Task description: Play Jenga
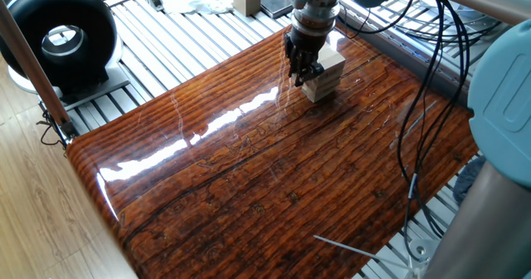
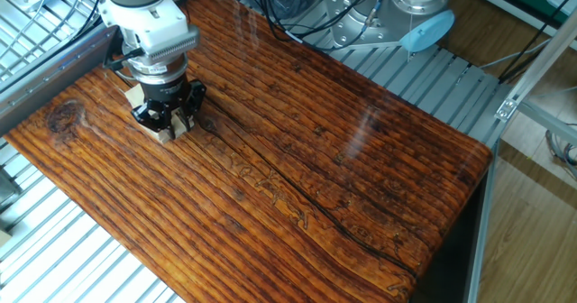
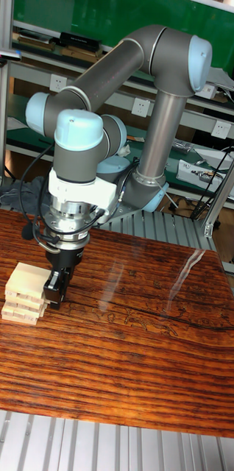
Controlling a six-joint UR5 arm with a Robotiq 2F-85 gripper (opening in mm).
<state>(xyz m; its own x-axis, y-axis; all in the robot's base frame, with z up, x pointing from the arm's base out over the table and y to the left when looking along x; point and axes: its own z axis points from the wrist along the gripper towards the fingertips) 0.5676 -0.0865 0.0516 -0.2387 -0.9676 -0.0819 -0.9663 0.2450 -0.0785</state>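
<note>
Black two-finger end effector (image 3: 55, 288) first: we see it pointing straight down at the side of the tower, its fingertips low against the stack's flank, and we cannot tell from any view whether the fingers are clenched on a block or merely beside it.

Going from the largest thing down, we see the glossy reddish-brown wood-grain worktop (image 1: 274, 171) filling most of both fixed views, with bright glare streaks across it. Next comes the grey UR5 arm with pale blue joint caps (image 3: 154, 66), arching from its base behind the worktop and coming down over the corner where the tower stands. Off the worktop, on the slatted metal surface, sits a round black device with a white centre (image 1: 60, 38).

The small tower of pale unpainted rectangular wooden blocks (image 3: 26, 294) stands upright near one corner of the worktop, its layers laid crosswise. In the tall fixed view it is just to the left of the end effector and touching or nearly touching it; in the other fixed view the tower (image 2: 163, 123) is mostly hidden under the end effector (image 2: 169, 110). In one fixed view the end effector (image 1: 303, 70) covers the tower's (image 1: 325, 75) left face.
</note>
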